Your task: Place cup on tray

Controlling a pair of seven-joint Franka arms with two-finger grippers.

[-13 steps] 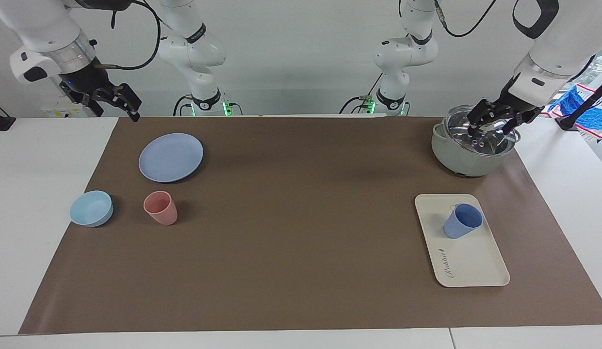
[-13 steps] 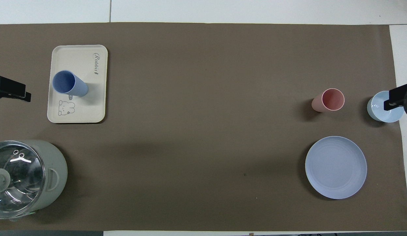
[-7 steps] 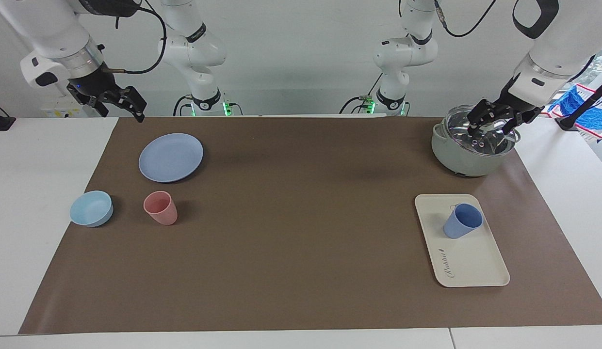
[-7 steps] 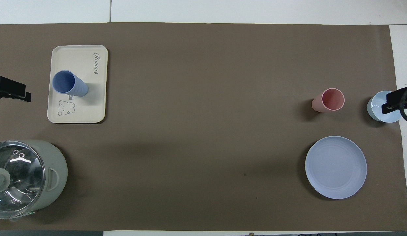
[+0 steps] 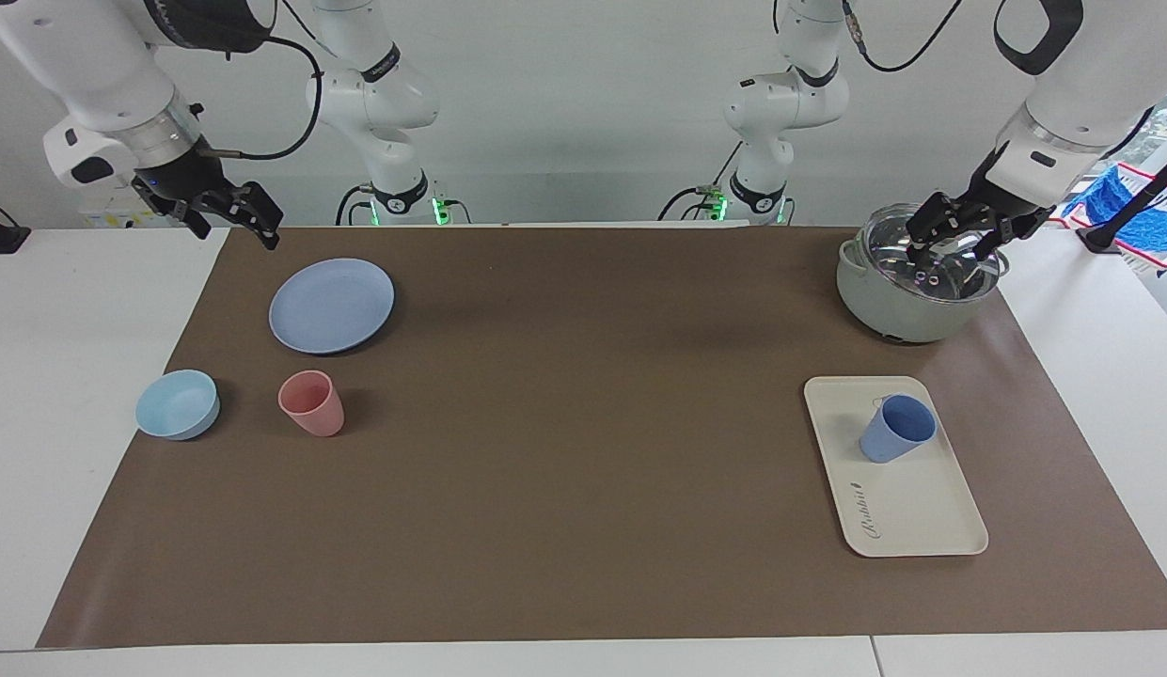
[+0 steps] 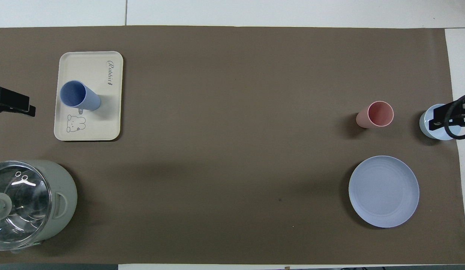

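A small periwinkle-blue matte plastic cup (image 5: 896, 428) stands upright on a cream rectangular plastic tray (image 5: 917, 515), well apart from both raised grippers. The left gripper (image 5: 953, 235), fingers spread, hangs high by the tray. The right gripper (image 5: 235, 212) is spread too.

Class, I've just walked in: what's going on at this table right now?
Nothing is being held. The blue cup stands upright on the tray, so the job looks done. The left claw hangs open high by the tray. The right claw, also open, is raised at its own end, near the plate.
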